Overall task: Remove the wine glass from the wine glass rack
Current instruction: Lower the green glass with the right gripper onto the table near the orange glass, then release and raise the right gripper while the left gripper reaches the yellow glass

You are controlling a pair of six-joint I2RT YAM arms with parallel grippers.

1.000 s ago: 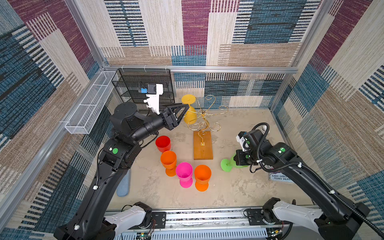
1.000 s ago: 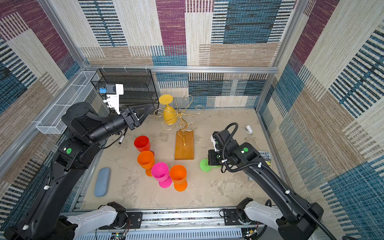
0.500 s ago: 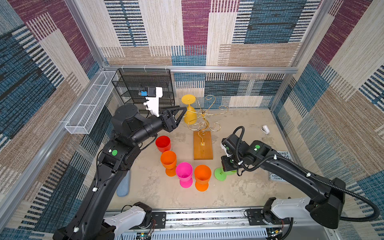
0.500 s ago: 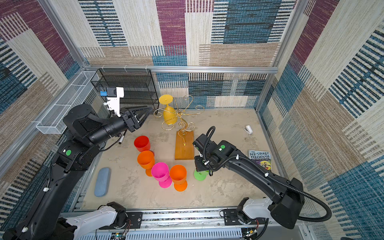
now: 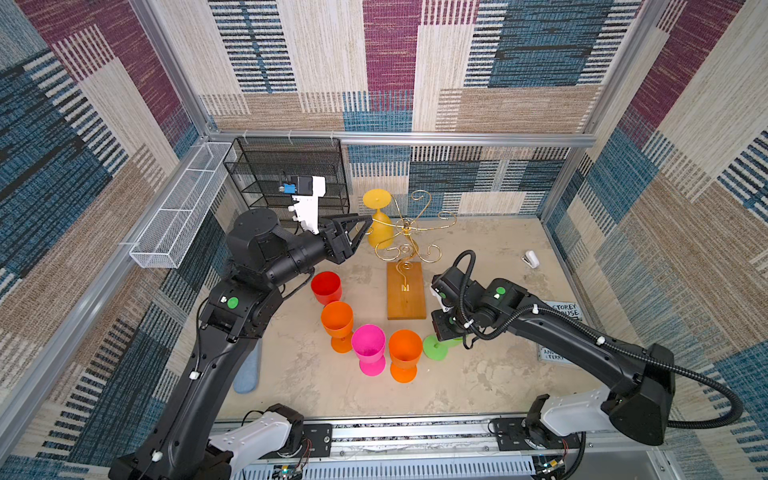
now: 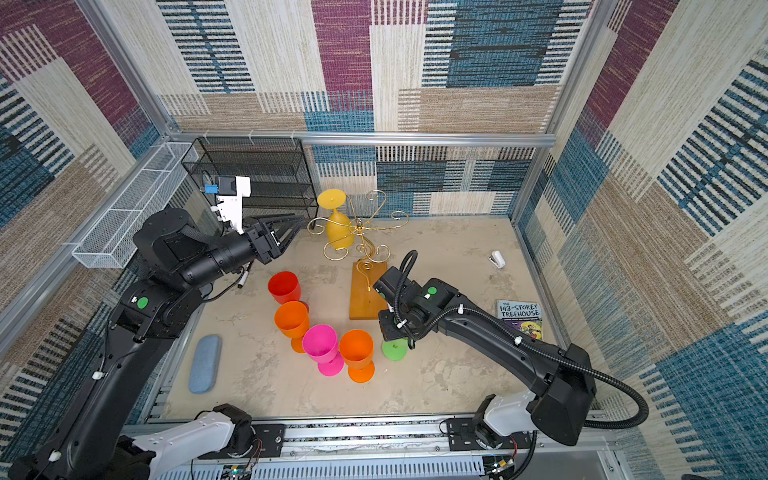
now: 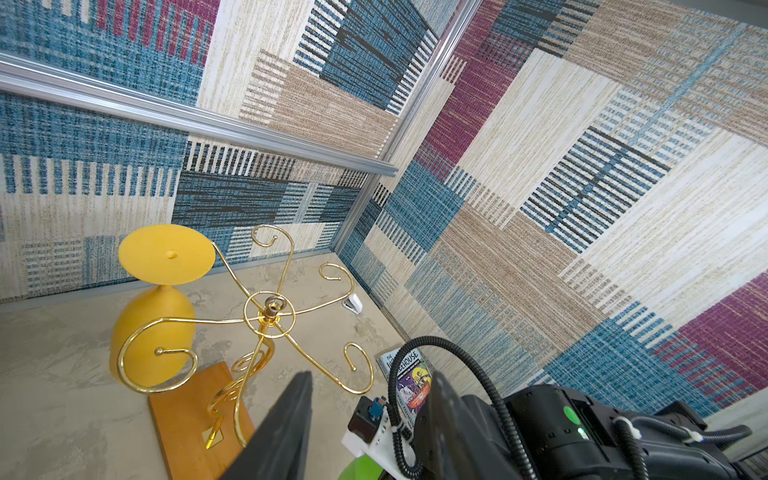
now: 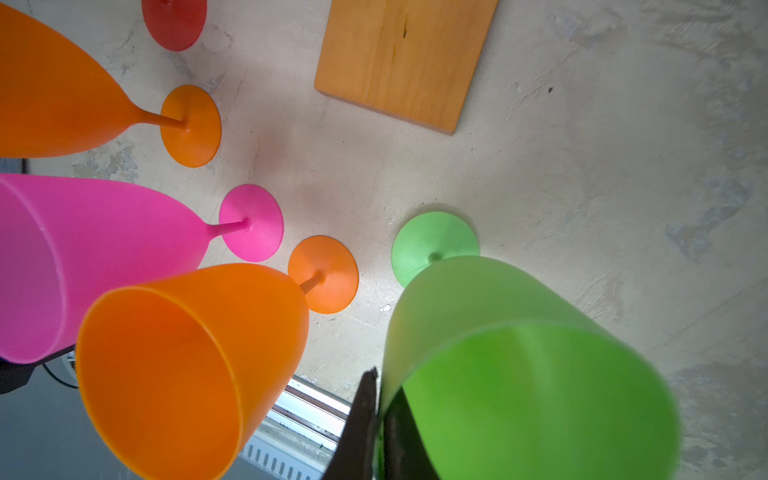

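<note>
Glasses number six: one yellow wine glass (image 5: 379,232) hangs inverted on the far-left arm of the wine glass rack (image 5: 406,303), while a red glass (image 5: 326,286), two orange glasses (image 5: 337,320) and a pink glass stand on the tabletop (image 5: 478,382) and a green glass is tilted under the right gripper. The left fingers (image 5: 351,219) stand apart just left of that hanging glass. The right fingers (image 8: 359,424) straddle the green glass's rim, and I cannot tell whether they clamp it.

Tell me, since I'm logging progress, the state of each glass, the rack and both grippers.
wine glass rack: upright, other arms empty.
yellow glass: hanging upside down on it, not gripped.
green glass: tilted, not yet set upright, rim straddled by the right gripper.
red glass: upright on the table.
orange glasses: both upright.
pink glass: upright.
left gripper: open, empty.
right gripper: grip or release unclear.
</note>
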